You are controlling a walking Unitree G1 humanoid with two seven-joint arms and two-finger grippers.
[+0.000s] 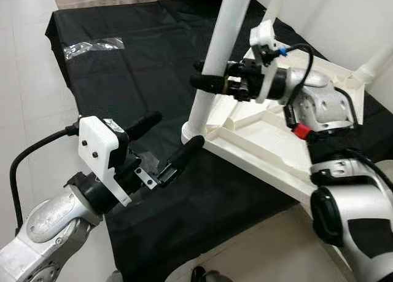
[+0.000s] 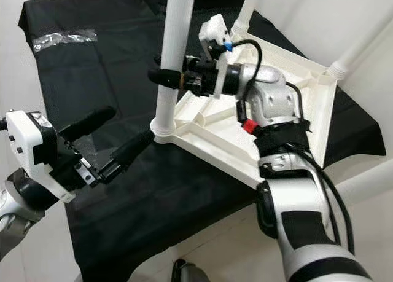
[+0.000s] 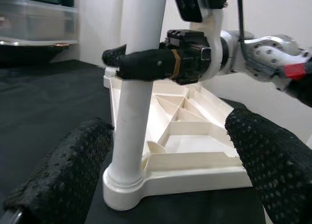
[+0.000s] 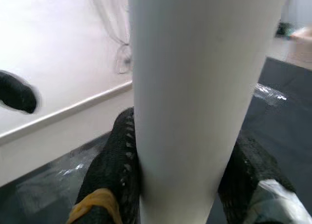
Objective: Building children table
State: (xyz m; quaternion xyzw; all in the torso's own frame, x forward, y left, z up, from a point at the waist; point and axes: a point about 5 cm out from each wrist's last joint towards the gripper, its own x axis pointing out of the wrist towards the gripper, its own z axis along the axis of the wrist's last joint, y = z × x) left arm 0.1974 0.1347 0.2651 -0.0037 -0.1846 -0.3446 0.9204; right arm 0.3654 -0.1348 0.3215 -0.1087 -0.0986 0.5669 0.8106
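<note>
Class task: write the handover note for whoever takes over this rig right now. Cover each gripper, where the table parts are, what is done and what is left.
Right gripper: shut on the near white leg, partway up.
Left gripper: open, empty, hovering over the black cloth just short of that leg's base.
Tabletop: upside down on the cloth, ribbed underside up.
Done: the near leg stands upright in its corner socket; two more legs stand at the far corners.
Left: whether any leg is fully tight cannot be judged; the fourth corner lies behind the right arm. Check it, then turn the table upright.
</note>
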